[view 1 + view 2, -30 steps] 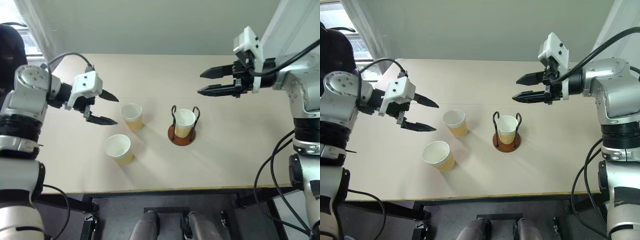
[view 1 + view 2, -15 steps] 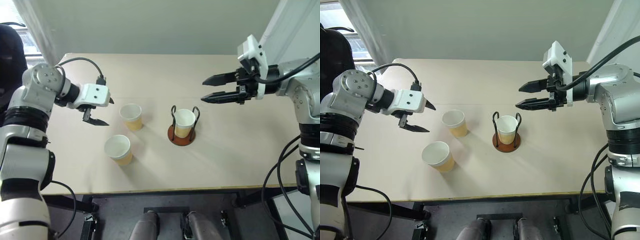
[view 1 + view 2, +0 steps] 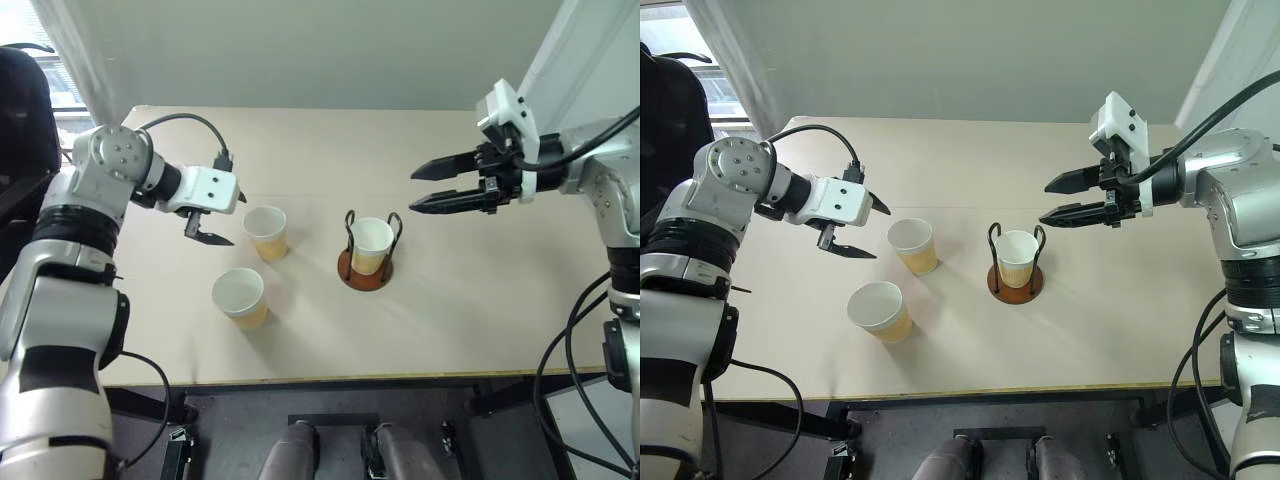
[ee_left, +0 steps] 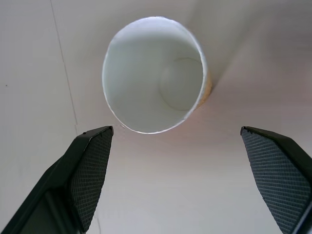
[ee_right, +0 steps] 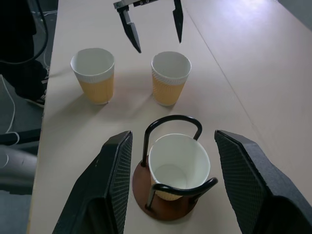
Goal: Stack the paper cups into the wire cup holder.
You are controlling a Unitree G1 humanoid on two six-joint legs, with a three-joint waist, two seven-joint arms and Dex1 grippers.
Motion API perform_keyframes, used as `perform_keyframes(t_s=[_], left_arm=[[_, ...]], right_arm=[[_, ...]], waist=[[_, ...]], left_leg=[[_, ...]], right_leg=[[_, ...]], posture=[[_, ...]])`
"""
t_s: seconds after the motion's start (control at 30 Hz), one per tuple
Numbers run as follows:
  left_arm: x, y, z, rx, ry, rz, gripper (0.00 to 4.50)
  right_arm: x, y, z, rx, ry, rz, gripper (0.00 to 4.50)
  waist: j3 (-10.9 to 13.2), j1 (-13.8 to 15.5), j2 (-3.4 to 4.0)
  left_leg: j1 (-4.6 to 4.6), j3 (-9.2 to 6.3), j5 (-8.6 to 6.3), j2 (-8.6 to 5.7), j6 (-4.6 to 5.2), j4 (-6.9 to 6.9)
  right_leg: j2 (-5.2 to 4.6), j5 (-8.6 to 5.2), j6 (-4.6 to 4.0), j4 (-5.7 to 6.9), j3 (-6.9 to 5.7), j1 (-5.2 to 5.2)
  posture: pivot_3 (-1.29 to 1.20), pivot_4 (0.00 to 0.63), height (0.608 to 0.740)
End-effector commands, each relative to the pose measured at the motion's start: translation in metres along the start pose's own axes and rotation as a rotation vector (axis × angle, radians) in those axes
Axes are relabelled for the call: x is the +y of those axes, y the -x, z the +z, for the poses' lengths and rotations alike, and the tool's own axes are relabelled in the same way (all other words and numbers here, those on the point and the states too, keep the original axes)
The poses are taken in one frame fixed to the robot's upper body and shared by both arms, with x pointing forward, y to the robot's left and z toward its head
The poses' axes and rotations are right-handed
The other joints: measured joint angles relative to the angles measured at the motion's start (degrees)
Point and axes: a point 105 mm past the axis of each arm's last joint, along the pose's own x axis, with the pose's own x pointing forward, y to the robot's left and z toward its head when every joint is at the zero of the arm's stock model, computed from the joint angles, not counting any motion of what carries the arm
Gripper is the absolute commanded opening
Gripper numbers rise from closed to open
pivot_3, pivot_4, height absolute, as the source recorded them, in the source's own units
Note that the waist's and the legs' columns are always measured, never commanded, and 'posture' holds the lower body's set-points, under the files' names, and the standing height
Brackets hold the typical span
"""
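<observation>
Beside the far cup (image 3: pixel 265 232), left gripper (image 3: pixel 218 219) gapes empty; centre the rim between fingers before closing. Right gripper (image 3: pixel 440 187) idles open.

The two head cameras look down from high up at the table (image 3: pixel 470 300), side by side, and see almost the same scene. The left wrist camera looks down close into one cup (image 4: pixel 155 75). The right wrist camera looks across the holder (image 5: pixel 170 192) from farther back and sees that cup too.

bright even daylight from the window (image 3: pixel 665 30), soft shadows beside cups, sharp focus
</observation>
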Motion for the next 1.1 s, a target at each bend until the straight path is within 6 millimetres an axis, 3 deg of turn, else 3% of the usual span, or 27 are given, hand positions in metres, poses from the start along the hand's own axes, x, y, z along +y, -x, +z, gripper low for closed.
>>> perform_keyframes(t_s=[0.03, 0.4, 0.83, 0.93, 1.1], left_arm=[[0.008, 0.007, 0.005, 0.031, -0.043, -0.006, 4.50], [0.003, -0.009, 0.012, 0.017, -0.076, -0.061, 4.50], [-0.011, -0.020, 0.000, 0.069, -0.077, -0.127, 4.50], [-0.014, -0.025, 0.000, 0.069, -0.087, -0.145, 3.92], [-0.015, -0.030, 0.001, 0.074, -0.117, -0.149, 2.11]], right_arm=[[0.001, 0.009, 0.013, -0.003, 0.034, 0.003, 2.65], [0.000, 0.010, 0.013, 0.010, 0.030, 0.011, 2.65], [-0.002, 0.011, 0.009, 0.029, 0.041, 0.000, 2.65], [-0.002, 0.011, 0.009, 0.029, 0.044, 0.000, 2.70], [-0.002, 0.010, 0.009, 0.031, 0.049, 0.000, 2.70]], waist=[[0.0, 0.0, 0.00], [0.0, 0.0, -0.01], [0.0, 0.1, -0.01], [0.0, 0.1, -0.01], [0.0, 0.1, -0.01]], left_leg=[[-0.02, 0.01, -0.01, -0.02, 0.02, 0.03], [-0.11, 0.03, -0.03, -0.10, 0.10, 0.13], [-0.17, 0.02, -0.03, -0.10, 0.13, 0.20], [-0.16, 0.03, -0.03, -0.12, 0.13, 0.22], [-0.19, 0.01, -0.02, -0.13, 0.16, 0.23]], right_leg=[[0.00, 0.01, 0.02, 0.00, 0.00, -0.01], [-0.04, 0.09, 0.14, -0.01, 0.06, -0.07], [-0.07, 0.12, 0.19, 0.01, 0.10, -0.11], [-0.07, 0.12, 0.19, 0.02, 0.10, -0.10], [-0.09, 0.14, 0.22, 0.02, 0.10, -0.11]], posture=[[0.00, 0.150, 0.740], [0.00, 0.150, 0.740], [0.00, 0.150, 0.740], [0.00, 0.150, 0.740], [0.00, 0.150, 0.740]])
